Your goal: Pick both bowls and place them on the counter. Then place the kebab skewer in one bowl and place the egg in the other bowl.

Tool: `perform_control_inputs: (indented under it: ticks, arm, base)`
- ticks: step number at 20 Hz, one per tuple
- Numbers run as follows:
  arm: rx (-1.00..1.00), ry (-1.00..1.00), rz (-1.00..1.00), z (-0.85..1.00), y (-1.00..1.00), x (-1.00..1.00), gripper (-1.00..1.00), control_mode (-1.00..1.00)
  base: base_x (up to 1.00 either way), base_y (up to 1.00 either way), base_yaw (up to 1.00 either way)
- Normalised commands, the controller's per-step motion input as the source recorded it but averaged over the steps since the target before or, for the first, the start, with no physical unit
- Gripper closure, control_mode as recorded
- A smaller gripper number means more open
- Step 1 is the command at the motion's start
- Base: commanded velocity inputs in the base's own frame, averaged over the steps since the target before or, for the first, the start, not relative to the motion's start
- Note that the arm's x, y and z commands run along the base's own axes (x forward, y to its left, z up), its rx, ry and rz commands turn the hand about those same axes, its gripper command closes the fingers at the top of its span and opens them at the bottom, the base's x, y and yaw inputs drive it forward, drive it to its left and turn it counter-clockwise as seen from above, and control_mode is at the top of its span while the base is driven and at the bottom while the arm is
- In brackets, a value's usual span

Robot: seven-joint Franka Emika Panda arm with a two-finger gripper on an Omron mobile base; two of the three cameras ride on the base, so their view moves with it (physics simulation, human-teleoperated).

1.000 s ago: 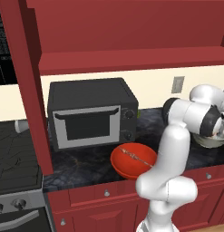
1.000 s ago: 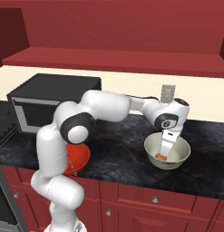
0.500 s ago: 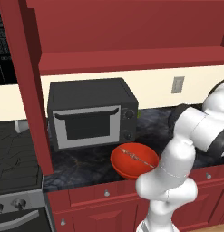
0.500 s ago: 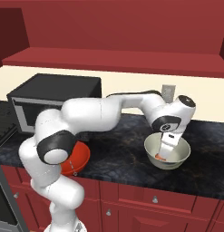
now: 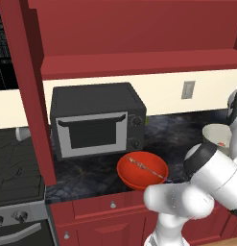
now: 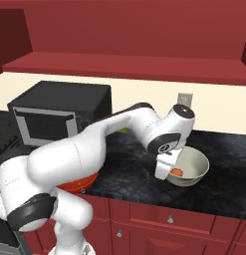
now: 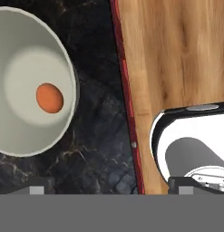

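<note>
Red and glossy, the wide bowl (image 5: pixel 142 170) sits on the dark marbled stone counter (image 5: pixel 91 175) in front of the black microwave (image 5: pixel 96 120) in my left base view, with the thin metal kebab skewer (image 5: pixel 145 167) lying across its inside; the pale cream-grey bowl (image 5: pixel 217 136) stands well apart to the right. From the right base view I see the gripper (image 6: pixel 167 168) has lifted from inside that pale bowl to just beside its near rim, empty, while the small orange-brown egg (image 6: pixel 177 172) rests on the bowl's floor, so I judge both placements done. My hand view looks down on the egg in the middle of the pale bowl, off to one side of the fingertips (image 7: pixel 39 189), which stand wide apart around nothing; beyond the counter's red edge lies a wooden floor (image 7: pixel 177 54).
</note>
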Motion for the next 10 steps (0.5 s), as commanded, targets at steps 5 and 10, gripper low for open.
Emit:
perform_control_inputs:
  ticks: [5, 10]
  arm:
    - [-0.07, 0.00, 0.00, 0.13, 0.64, -0.26, -1.00, -1.00]
    - [-0.04, -0.02, 0.00, 0.03, 0.43, -0.22, -1.00, -1.00]
  base:
    - [0.00, 0.00, 0.00]
    - [0.00, 0.00, 0.00]
